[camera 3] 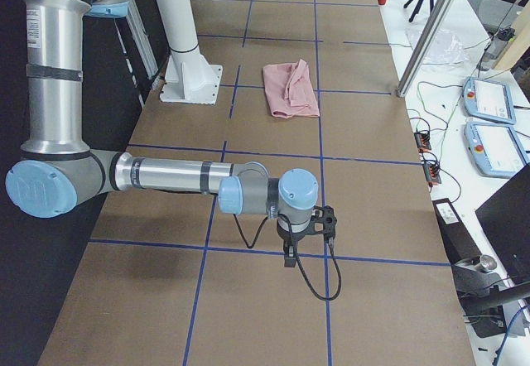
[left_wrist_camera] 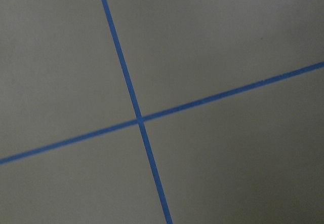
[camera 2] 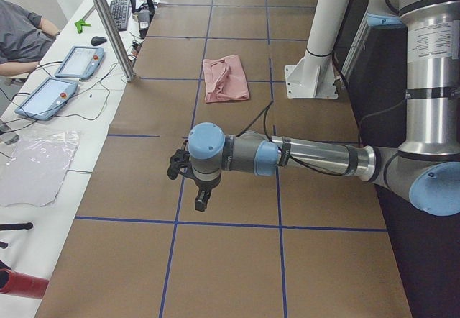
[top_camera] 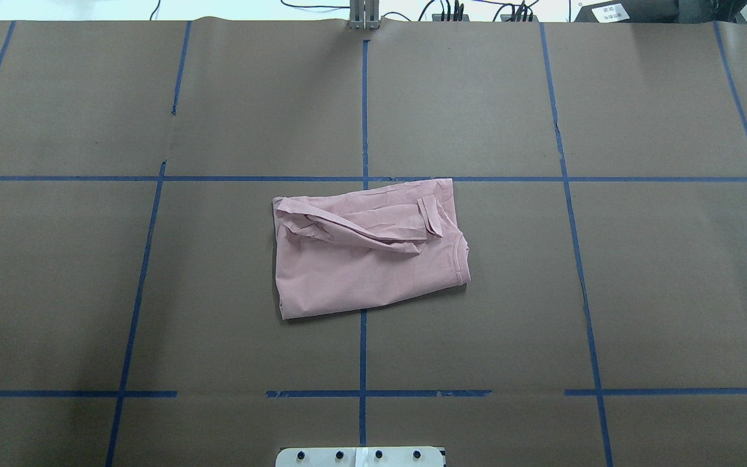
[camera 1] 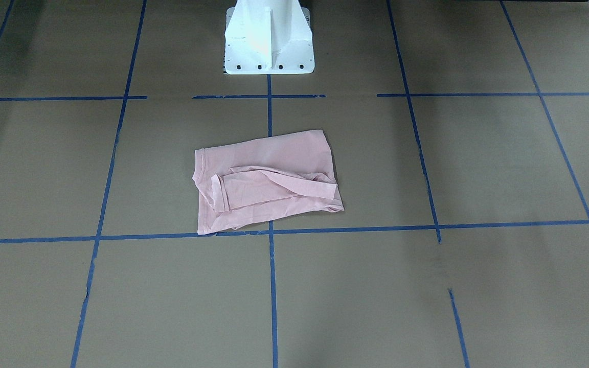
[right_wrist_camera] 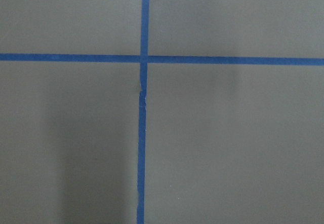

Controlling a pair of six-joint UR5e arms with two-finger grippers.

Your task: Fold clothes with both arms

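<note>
Overhead exterior, pink T-shirt (top_camera: 367,266) near white pedestal (top_camera: 308,457), left tool (camera 2: 201,199), right tool (camera 3: 290,254), open or closed untellable

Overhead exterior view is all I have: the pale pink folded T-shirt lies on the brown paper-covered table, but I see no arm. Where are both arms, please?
Observer: The silver-grey left arm stretches low over the left part of the table. Its black left gripper points down, well apart from the pale pink T-shirt.
Operator: And the right one?
Observer: It mirrors that at the other end: the black right gripper hangs over bare paper, also away from the shirt.
Operator: Are they open?
Observer: I cannot tell. Both wrist cameras show only crossing blue tape lines, no fingers.
</note>
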